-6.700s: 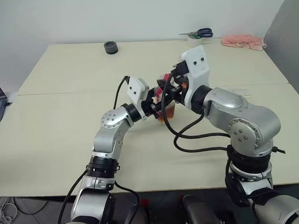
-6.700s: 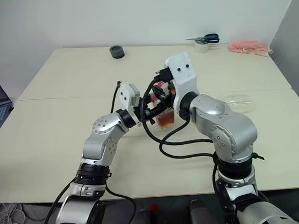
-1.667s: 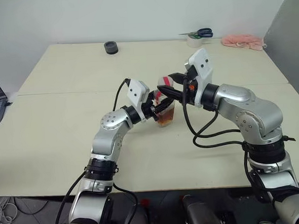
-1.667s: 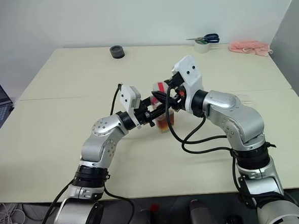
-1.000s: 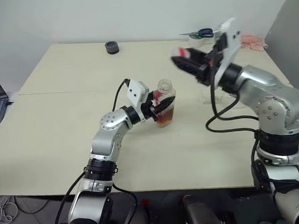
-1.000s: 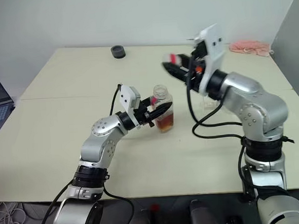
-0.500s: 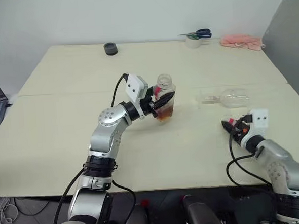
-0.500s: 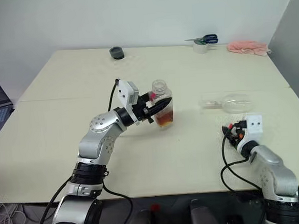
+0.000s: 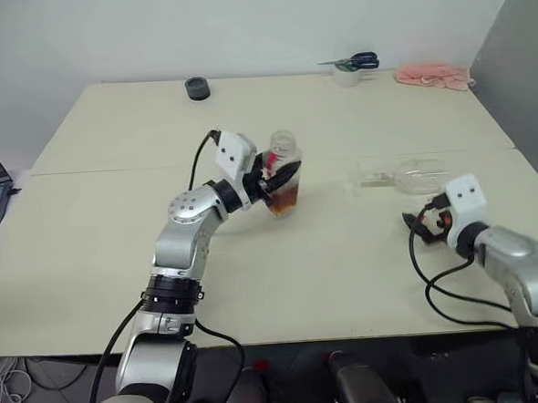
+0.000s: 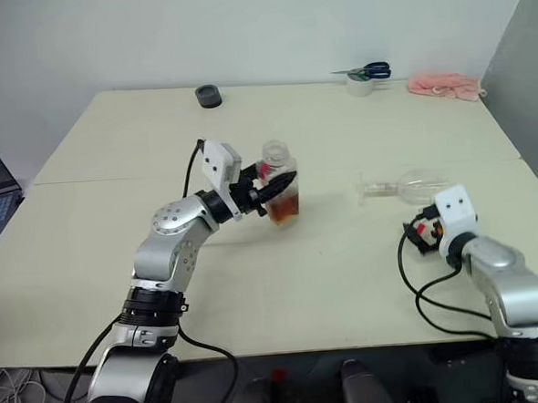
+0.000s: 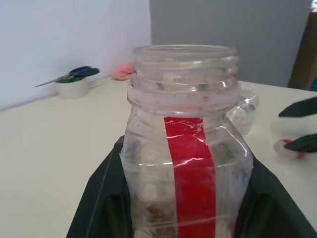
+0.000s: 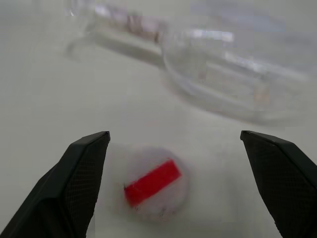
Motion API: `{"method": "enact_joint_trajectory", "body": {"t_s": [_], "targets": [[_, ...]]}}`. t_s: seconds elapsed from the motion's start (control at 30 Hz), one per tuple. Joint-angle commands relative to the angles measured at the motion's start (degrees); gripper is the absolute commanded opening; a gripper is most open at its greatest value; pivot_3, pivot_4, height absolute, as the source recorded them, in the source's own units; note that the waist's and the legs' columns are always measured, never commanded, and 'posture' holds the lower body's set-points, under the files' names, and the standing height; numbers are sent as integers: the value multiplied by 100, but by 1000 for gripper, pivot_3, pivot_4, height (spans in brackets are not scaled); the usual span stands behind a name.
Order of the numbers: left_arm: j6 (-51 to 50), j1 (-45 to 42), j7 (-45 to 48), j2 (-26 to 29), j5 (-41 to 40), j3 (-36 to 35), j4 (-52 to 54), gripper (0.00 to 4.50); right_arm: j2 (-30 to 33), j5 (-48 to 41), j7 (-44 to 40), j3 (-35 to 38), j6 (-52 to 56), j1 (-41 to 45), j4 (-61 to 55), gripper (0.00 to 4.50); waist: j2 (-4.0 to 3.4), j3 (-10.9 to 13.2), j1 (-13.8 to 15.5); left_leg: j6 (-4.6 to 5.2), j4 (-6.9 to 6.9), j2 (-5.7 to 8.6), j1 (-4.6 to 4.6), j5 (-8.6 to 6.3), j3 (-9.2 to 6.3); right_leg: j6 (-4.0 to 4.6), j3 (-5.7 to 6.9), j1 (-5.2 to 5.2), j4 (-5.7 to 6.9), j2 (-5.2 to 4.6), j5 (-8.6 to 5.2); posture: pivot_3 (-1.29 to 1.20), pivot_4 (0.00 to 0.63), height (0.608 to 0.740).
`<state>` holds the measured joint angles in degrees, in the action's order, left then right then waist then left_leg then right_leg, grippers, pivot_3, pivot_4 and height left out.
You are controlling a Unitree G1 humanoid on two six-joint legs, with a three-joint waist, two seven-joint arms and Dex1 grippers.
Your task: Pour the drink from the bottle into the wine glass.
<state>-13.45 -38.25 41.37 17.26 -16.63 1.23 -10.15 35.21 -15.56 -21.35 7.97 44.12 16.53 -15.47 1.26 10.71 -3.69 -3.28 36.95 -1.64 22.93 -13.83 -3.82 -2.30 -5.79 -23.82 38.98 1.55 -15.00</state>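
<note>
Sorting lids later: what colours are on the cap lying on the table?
White with a red stripe, clearest in the right wrist view: cap.

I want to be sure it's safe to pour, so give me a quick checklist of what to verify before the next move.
1. Cap off the bottle: ok, its mouth is open and the cap lies on the table.
2. Bottle held: ok, the left gripper is shut on it, upright.
3. Drink in the bottle: ok, amber liquid fills the lower part.
4. Wine glass upright: not ok, it lies on its side.
5. Right gripper free to right the glass: ok, jaws open, empty, about over the cap.
</note>
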Motion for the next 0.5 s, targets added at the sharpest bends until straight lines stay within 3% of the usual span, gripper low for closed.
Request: {"method": "enact_joint_trajectory", "body": {"t_s": [0.03, 0.2, 0.4, 0.5], "targets": [[77, -143, -345, 226, 21, -444, -12, 1821, -54, -831, -498, 70, 242, 1001, -966, 4500, -3, 2, -26, 0, 0, -1, 0, 0, 0, 0, 0, -1, 1, 1, 0, 0, 150, 740], [121, -233, -933, 663, 232, -866, -440, 1821, -389, -1580, -1141, -905, 834, 1915, -1335, 4500, -1, 1, -15, 1, -3, -6, 0, -1, -33, 2, 30, 7, 0, 8, 1, 0, 150, 740], [313, -216, -1865, 929, 342, -1524, -917, 1821, -1946, -850, -689, -2065, 39, 2745, -62, 4500, 1, 2, 33, 0, 4, 2, 9, 0, -30, 22, 31, 1, 1, -7, 13, 0, 150, 740], [330, -66, -2022, 837, 181, -1717, -830, 1821, -2220, -622, -707, -2268, -112, 2896, 259, 4500, 2, 1, 82, -2, 3, 3, 14, 0, -35, 28, 40, -1, 0, -14, 16, 0, 150, 740]]}}
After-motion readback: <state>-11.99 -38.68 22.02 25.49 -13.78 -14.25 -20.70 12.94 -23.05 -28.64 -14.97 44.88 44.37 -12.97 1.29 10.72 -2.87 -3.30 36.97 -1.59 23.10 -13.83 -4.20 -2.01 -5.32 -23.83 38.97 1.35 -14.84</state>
